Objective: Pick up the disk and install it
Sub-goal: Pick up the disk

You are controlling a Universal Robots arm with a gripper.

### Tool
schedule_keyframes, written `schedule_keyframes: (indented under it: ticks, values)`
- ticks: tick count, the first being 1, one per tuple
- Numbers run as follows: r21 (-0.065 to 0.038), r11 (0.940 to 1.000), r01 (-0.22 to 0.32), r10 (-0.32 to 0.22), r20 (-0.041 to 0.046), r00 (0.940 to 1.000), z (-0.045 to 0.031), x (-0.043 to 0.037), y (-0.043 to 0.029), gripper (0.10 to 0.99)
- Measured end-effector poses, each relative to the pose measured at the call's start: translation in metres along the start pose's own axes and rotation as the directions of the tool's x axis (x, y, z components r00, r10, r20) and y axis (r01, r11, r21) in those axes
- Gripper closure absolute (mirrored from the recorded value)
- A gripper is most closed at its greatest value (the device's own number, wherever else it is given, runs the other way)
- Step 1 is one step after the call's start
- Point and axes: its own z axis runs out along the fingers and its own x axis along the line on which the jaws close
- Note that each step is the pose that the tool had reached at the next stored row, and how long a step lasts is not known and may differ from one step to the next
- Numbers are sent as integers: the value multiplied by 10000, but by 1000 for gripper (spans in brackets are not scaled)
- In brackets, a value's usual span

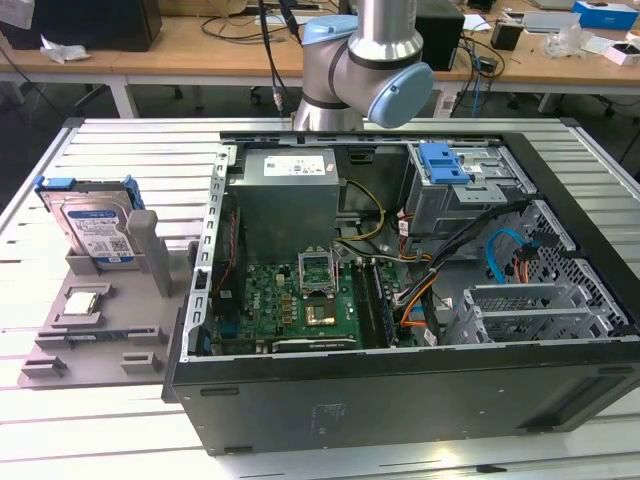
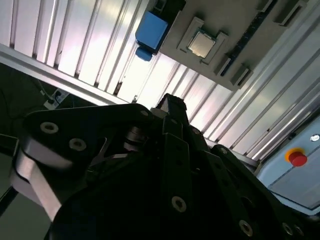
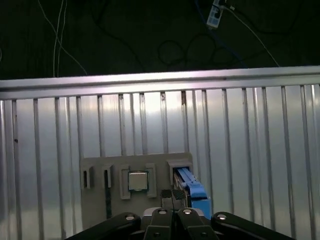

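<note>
Hovers with tool clenched on nothing high to one side of the disk, upright in a grey holder on the desk at the exterior view's left, well apart from the computer case. Risks knocking the disk's top edge and tipping it, if lowered onto it without opening.

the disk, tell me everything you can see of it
The disk is a flat silver-metal drive with a white label crossed by a blue band and a blue plastic frame along its edges. It stands on edge in a slot of the grey holder, at the exterior view's left, outside the computer case. Only the holder touches it.
</note>
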Motion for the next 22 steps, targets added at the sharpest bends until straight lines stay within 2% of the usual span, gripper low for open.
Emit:
schedule_keyframes:
  ticks: [5, 6, 10, 14, 18, 20, 22]
  values:
    - [-27, 9945, 1049, -1049, -46, 9945, 0, 0, 0, 980]
    - [-35, 9911, 1328, -1328, -58, 9911, 0, 0, 0, 980]
    - [-49, 9832, 1822, -1823, -79, 9832, 0, 0, 0, 980]
    - [-68, 9717, 2362, -2363, -100, 9716, 0, 0, 0, 980]
    - [-67, 9727, 2321, -2322, -100, 9726, 0, 0, 0, 980]
    - [-52, 9819, 1893, -1893, -85, 9819, 1, -1, 0, 980]
    - [-44, 9871, 1602, -1602, -78, 9871, 3, 0, 0, 980]
